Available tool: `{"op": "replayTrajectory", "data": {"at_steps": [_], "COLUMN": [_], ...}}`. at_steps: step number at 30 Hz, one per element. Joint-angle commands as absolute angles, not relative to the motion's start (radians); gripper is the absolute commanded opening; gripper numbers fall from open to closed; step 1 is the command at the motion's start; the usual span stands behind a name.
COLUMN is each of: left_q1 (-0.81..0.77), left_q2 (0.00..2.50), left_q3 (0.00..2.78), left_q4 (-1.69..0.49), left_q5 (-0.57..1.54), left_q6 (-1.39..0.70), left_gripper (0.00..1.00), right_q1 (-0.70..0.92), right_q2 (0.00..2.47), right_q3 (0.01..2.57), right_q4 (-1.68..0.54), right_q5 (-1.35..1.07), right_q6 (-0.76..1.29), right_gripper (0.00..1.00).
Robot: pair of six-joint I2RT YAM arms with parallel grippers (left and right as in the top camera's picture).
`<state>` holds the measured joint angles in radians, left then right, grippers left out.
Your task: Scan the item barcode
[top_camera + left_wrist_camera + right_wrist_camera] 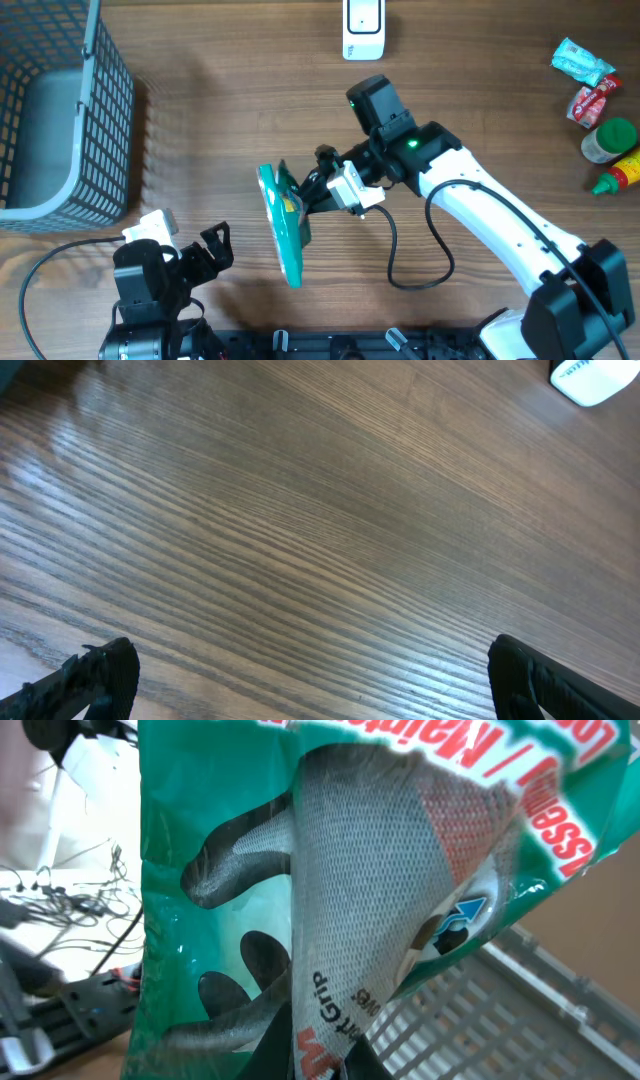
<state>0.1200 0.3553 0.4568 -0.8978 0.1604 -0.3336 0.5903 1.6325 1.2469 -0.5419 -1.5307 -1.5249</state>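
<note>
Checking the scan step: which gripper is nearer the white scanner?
Right. The right gripper, shut on the green glove package, is mid-table, below the white scanner; the open left gripper sits far off by the near edge, left.

**A:** What is the surface on your feed?

**B:** From overhead I see a brown wood-grain table (230, 120), with the grain running left to right. My left wrist camera shows the same boards close up, with some glare on them.

**A:** What is lying on it?

**B:** A grey plastic basket (112, 110) stands at the far left, partly cut off by the frame. A white device (364, 28) sits at the top edge, near the middle. Along the right edge I count four small things close together: a teal packet (583, 62), a red packet (594, 101), a green-lidded jar (611, 139) and a yellow bottle (620, 176).

**A:** Are they touching?

**B:** The jar and bottle look to be; the others I can't tell.
</note>
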Motion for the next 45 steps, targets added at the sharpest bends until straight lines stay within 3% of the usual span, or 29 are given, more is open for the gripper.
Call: {"op": "replayTrajectory", "data": {"at_steps": [1,14,19,25,33,36,39,41,45], "left_q1": [0.127,0.127,0.127,0.127,0.127,0.127,0.127,0.127,0.127], "left_q2": [0.351,0.351,0.351,0.351,0.351,0.351,0.351,0.351,0.351], "left_q3": [0.451,0.451,0.451,0.451,0.451,0.451,0.451,0.451,0.451], "left_q4": [-0.896,-0.896,-0.896,-0.896,-0.896,-0.896,-0.896,-0.896,-0.896], "left_q5": [0.151,0.151,0.151,0.151,0.151,0.151,0.151,0.151,0.151], "left_q6": [-0.321,-0.321,-0.321,-0.321,-0.321,-0.321,-0.321,-0.321,-0.321], "left_gripper": [1.0,1.0,1.0,1.0,1.0,1.0,1.0,1.0,1.0], "right_q1": [0.595,0.595,0.61,0.627,0.648,0.648,0.648,0.645,0.639], "right_q2": [1.63,1.63,1.621,1.596,1.534,1.534,1.535,1.535,1.535], "right_q3": [1.258,1.258,1.259,1.289,1.305,1.303,1.29,1.281,1.282], "right_q4": [-0.54,-0.521,-0.515,-0.451,0.004,0.036,-0.023,-0.064,0.082], "right_q5": [-1.624,-1.624,-1.624,-1.623,-1.607,-1.456,-1.313,-1.306,-1.29], "right_q6": [-1.584,-1.589,-1.422,-0.969,0.048,0.309,0.253,0.0,0.026], "right_gripper": [0.04,0.04,0.04,0.05,0.04,0.04,0.04,0.04,0.04]}}
